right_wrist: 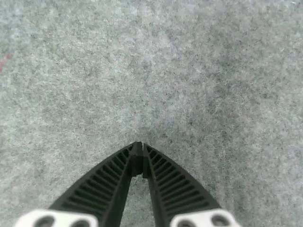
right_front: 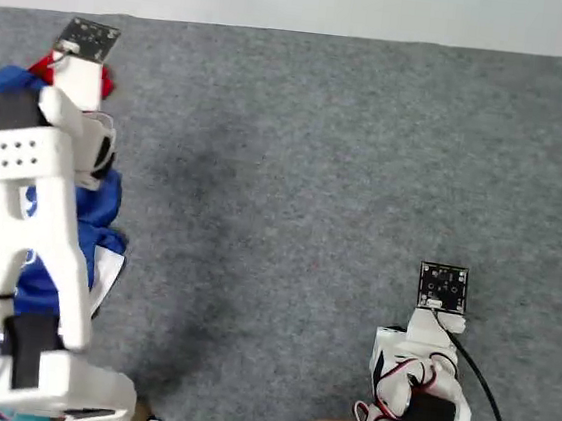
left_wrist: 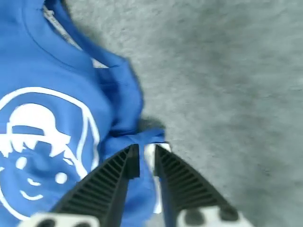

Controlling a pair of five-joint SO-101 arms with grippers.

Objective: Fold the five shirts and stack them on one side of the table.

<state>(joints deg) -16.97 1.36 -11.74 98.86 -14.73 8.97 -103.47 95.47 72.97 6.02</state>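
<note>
Soft overhead light, faint shadows.

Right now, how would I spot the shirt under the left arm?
Find the grey table, then the left arm at its left edge. The blue shirt lies beneath it. Its white face print sets it apart from the red cloth beside it.

From the middle of the grey felt table [right_front: 315, 174], everything from 11 round to 3 o'clock lies open for me to pass. At 9 o'clock, the blue cotton shirt with white print [right_front: 105, 207] and my white left arm [right_front: 30, 204] above it block the way. A red cloth scrap [right_front: 40, 69] sits at 10, and my white right arm [right_front: 418, 386] stands at 5.
</note>
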